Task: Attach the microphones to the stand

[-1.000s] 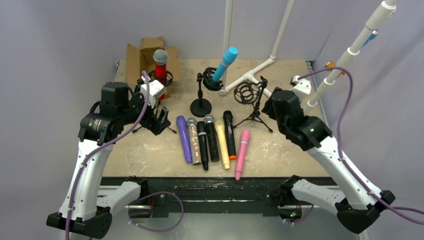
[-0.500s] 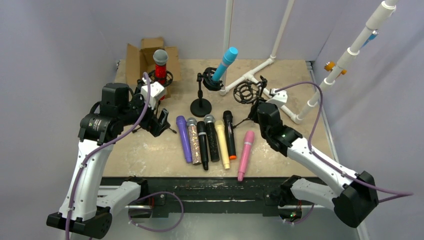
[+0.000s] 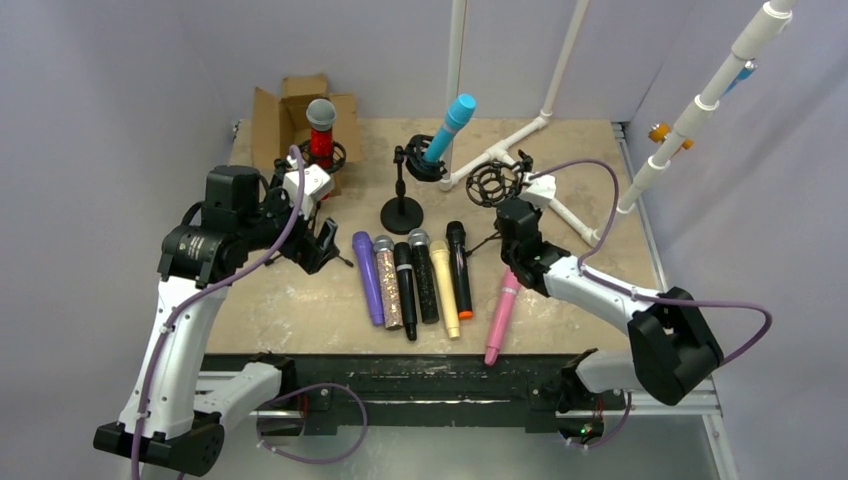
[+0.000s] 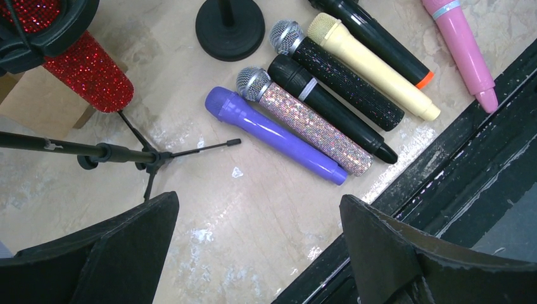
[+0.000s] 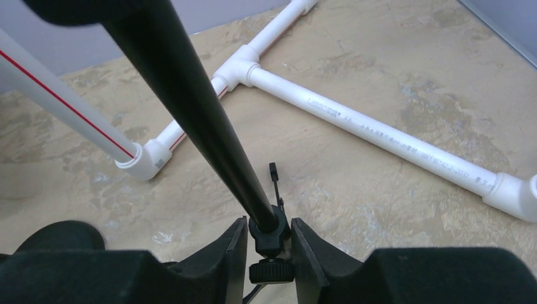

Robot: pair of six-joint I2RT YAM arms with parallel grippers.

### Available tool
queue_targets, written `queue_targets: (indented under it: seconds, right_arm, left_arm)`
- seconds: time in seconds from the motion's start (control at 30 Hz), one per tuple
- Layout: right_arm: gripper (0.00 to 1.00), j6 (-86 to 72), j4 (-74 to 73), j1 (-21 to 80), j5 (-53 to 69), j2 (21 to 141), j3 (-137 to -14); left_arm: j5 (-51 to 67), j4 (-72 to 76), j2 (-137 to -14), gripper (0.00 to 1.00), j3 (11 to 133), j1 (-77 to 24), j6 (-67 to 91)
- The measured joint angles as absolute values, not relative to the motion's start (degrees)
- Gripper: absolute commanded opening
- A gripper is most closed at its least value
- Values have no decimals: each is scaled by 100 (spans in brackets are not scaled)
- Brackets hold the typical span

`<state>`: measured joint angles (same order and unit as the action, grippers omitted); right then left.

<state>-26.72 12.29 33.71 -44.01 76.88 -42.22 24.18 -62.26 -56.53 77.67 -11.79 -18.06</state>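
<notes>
Right arm just came down and a little to the left. Its tool [image 5: 267, 231] now sits low on the right tripod stand [image 5: 190, 95], fingers closed tight on the pole joint, which looks pinched. The pink microphone [image 3: 502, 312] got skewed away from the row [image 3: 424, 280] too. My guess is it's steadying that stand, the only 1 not loaded yet. The left tool [image 4: 258, 197] hangs wide open over the counter [image 3: 300, 300], holding nothing.

Count: 9 microphones. 7 are lying flat (6 in the row plus pink) and 2 are mounted, the red glitter microphone [image 3: 320, 135] and the light blue microphone [image 3: 450, 125]. 3 stands.
</notes>
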Motion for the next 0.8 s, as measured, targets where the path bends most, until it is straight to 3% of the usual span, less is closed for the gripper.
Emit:
queue_targets:
  seconds: [0.27,0.53,0.63,0.7,0.8]
  right_arm:
    - [13,-1865,2652,2939,-3529,7797,-3734]
    - [10,-993,3540,2231,-1498,8643,-4191]
    - [18,-727,3531,2117,-821,9050,-4633]
    - [34,-567,3424,2071,-482,9332,-5006]
    - [46,-458,3105,2045,-314,9400,-5321]
  left_arm:
    - [2399,-6230,-5749,100,7767,-1179,-1826]
    - [2353,-6235,-5808,100,7767,-1179,-1892]
    - [2320,-6239,-5837,100,7767,-1179,-1916]
    - [2292,-6241,-5846,100,7767,-1177,-1925]
    - [2241,-6246,-5843,100,7767,-1179,-1962]
